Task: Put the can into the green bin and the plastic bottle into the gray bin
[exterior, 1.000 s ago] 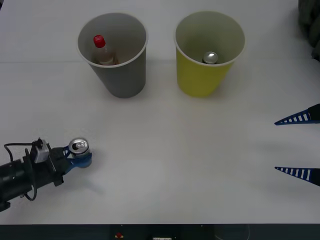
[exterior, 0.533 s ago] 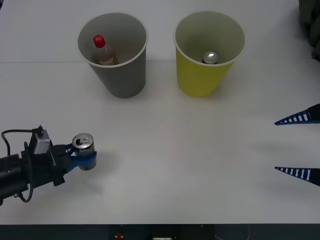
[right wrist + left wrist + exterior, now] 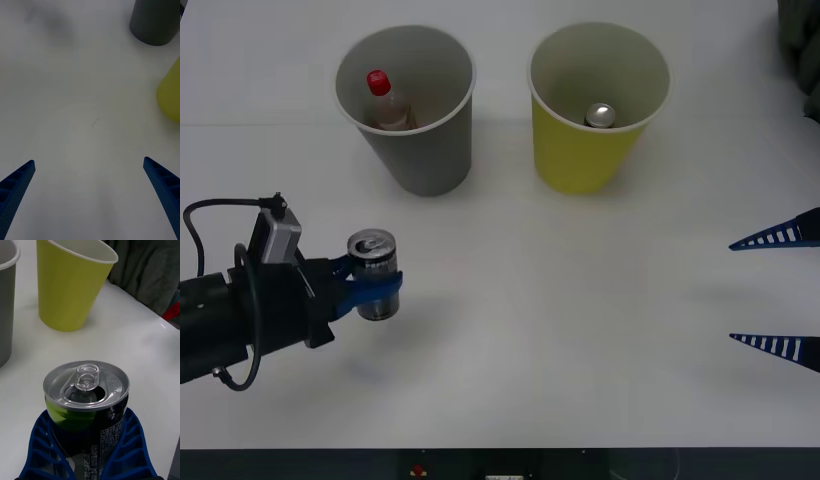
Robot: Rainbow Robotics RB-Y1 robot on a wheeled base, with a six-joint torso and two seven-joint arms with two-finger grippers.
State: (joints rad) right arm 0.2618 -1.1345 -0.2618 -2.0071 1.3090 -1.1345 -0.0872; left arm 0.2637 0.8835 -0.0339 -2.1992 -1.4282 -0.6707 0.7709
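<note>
While gripped, can (image 3: pixel 373 272), left gripper (image 3: pixel 370 292), apparently aloft

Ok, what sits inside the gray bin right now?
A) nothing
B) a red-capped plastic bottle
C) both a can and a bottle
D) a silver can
B: the plastic bottle with its red cap stands inside the gray bin; a can lies in the green bin.

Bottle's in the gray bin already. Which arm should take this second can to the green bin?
Left. The left gripper is shut on the can, upright and apparently lifted. The right gripper waits open at the table's right edge, empty. The green bin stands beyond.
</note>
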